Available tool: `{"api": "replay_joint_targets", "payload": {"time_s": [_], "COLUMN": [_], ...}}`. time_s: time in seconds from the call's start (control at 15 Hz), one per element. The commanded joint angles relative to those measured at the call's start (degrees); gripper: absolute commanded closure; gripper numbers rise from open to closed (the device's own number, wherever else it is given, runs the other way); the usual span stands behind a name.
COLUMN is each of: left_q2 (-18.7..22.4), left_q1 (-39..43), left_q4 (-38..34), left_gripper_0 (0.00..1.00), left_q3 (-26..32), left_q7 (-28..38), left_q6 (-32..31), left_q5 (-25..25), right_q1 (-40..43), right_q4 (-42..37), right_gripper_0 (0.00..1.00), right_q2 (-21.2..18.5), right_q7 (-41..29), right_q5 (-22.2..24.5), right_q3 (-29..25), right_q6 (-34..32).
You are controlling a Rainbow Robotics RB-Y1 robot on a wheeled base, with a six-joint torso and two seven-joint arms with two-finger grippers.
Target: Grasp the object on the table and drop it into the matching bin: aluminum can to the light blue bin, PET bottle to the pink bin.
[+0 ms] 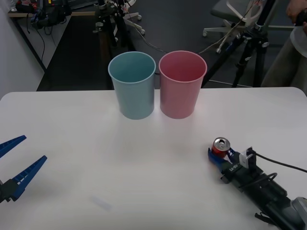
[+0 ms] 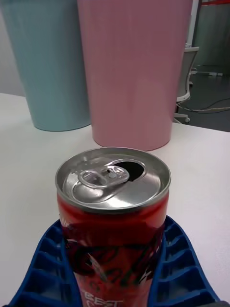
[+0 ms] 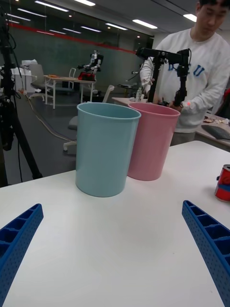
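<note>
The red aluminum can stands upright on the white table at the right front, its silver pull-tab top facing up. My right gripper is shut on the can, its blue fingers pressed against both sides. The light blue bin and the pink bin stand side by side at the table's far middle, the pink one nearer the can. At the left front edge my left gripper is open and holds nothing; its view shows both bins and the can far off.
A black tripod stands on the floor behind the table's far right edge, and a chair beyond it. Bare tabletop lies between the can and the bins.
</note>
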Motion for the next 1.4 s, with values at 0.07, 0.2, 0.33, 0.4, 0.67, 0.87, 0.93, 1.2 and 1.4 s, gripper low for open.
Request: {"api": "replay_joint_targets", "payload": {"time_s": [0.07, 0.2, 0.33, 0.4, 0.67, 0.87, 0.93, 1.2, 1.4], "left_q2": [0.00, 0.00, 0.00, 0.00, 0.00, 0.00, 0.00, 0.00, 0.00], "left_q1": [0.00, 0.00, 0.00, 0.00, 0.00, 0.00, 0.00, 0.00, 0.00], "left_q4": [0.00, 0.00, 0.00, 0.00, 0.00, 0.00, 0.00, 0.00, 0.00], "left_gripper_0": [0.00, 0.00, 0.00, 0.00, 0.00, 0.00, 0.00, 0.00, 0.00], "left_q3": [0.00, 0.00, 0.00, 0.00, 0.00, 0.00, 0.00, 0.00, 0.00], "left_q7": [0.00, 0.00, 0.00, 0.00, 0.00, 0.00, 0.00, 0.00, 0.00], "left_q6": [0.00, 0.00, 0.00, 0.00, 0.00, 0.00, 0.00, 0.00, 0.00], "left_q5": [0.00, 0.00, 0.00, 0.00, 0.00, 0.00, 0.00, 0.00, 0.00], "right_q1": [0.02, 0.02, 0.54, 1.16, 6.35, 11.44, 12.59, 16.10, 15.66], "right_q4": [-0.01, -0.18, -1.85, -3.43, -16.18, -30.06, -33.49, -49.22, -56.17], "right_gripper_0": [1.00, 1.00, 1.00, 1.00, 1.00, 1.00, 1.00, 1.00, 1.00], "right_q2": [-0.07, -0.07, -0.07, -0.07, -0.25, -1.39, -1.92, -5.17, -5.17], "right_q7": [-0.16, -0.51, -1.30, -2.01, -10.44, -17.21, -19.06, -28.55, -36.90], "right_q5": [-0.08, -0.17, -0.17, -0.17, 1.59, 5.37, 6.25, 10.99, 17.85], "right_q3": [-0.35, -0.79, -0.87, -0.87, 0.27, 2.91, 3.70, 7.39, 7.92], "right_q6": [-0.17, -0.70, -0.78, -0.70, 1.77, 8.53, 10.29, 17.06, 18.55]}}
